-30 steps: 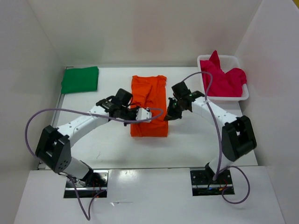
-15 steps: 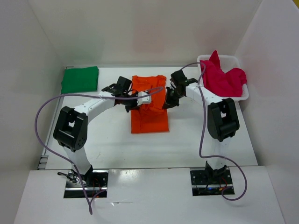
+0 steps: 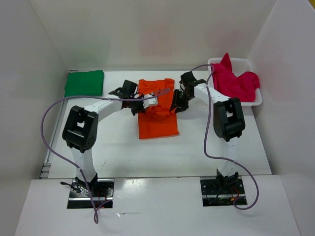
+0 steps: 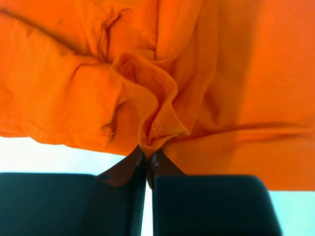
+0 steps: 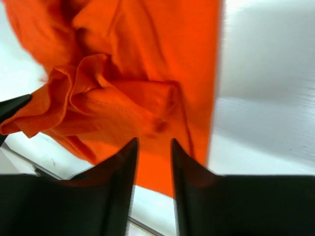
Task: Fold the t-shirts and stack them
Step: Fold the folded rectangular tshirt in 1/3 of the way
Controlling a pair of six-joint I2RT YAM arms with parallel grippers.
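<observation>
From above, the orange shirt [image 3: 157, 115] lies on the table [image 3: 221, 147] between the claws, limp light cloth best pinched at a hem; left wrist: left claw [image 4: 147, 158] clamped on a gathered fold; right wrist: right claw [image 5: 153, 147] parted over the cloth — a second ago it was shut, and both claws sat nearer.

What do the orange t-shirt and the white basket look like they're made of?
The orange t-shirt looks like soft matte knit cloth, perhaps cotton: it bunches into loose folds and shows stitched hems in the wrist views. The basket looks like stiff smooth white plastic: its rim holds a rounded rectangular shape.
</observation>
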